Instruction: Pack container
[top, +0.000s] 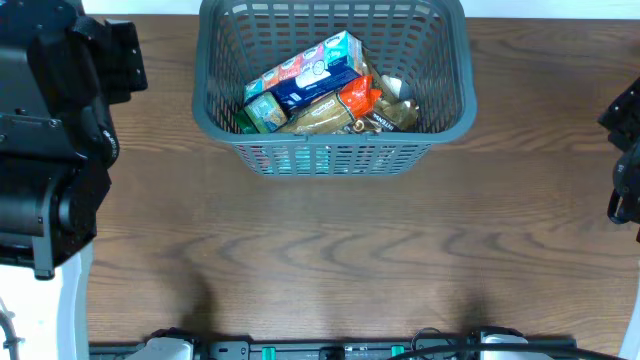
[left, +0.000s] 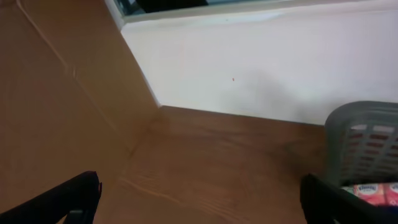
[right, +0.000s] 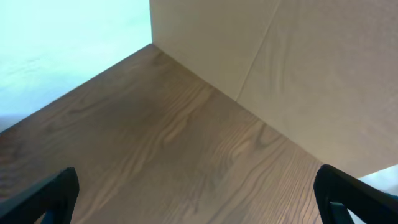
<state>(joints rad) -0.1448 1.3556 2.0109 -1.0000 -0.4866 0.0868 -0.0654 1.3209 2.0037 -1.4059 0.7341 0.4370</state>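
The grey-blue slatted container stands at the back middle of the table. It holds several grocery packets, among them a blue and white tissue pack and an orange packet. The container's corner shows at the right of the left wrist view. My left gripper is open and empty over bare wood to the left of the container. My right gripper is open and empty over bare wood at the far right; its arm shows at the edge of the overhead view.
The left arm's black body fills the left side of the table. A white wall and a tan panel lie behind the table. A tan panel also bounds the right side.
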